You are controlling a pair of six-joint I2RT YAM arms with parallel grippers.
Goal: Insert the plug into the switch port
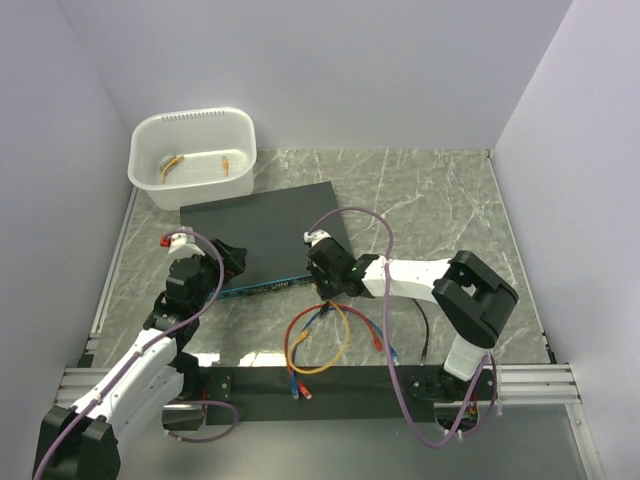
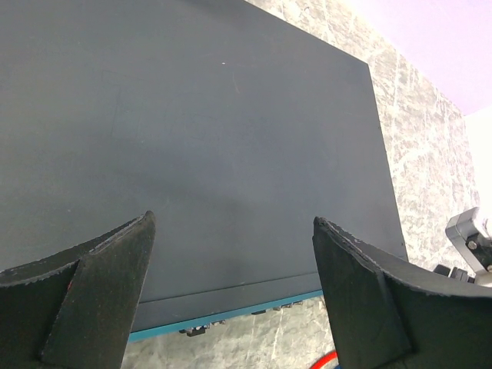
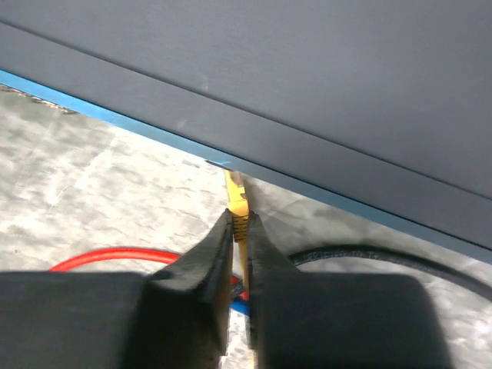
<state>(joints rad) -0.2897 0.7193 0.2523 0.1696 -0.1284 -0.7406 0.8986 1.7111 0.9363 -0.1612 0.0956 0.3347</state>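
A flat black switch box [image 1: 262,232] lies mid-table with its narrow teal-blue face [image 1: 270,287] toward me. My right gripper [image 3: 240,219] is shut on a yellow plug [image 3: 237,200]; the plug's tip reaches under the teal edge [image 3: 138,127] of the box, and the port itself is hidden there. In the top view the right gripper [image 1: 325,282] sits at the face's right end. My left gripper [image 2: 231,231] is open and empty above the box top [image 2: 192,138], near the face's left end [image 1: 215,270]. Port tabs [image 2: 192,330] show below the teal strip.
A white tub [image 1: 193,155] with orange-tipped cables stands at the back left. Red, yellow and blue cables [image 1: 318,340] loop on the marble in front of the box. A black cable [image 3: 369,254] lies right of the plug. Walls enclose the left, right and back.
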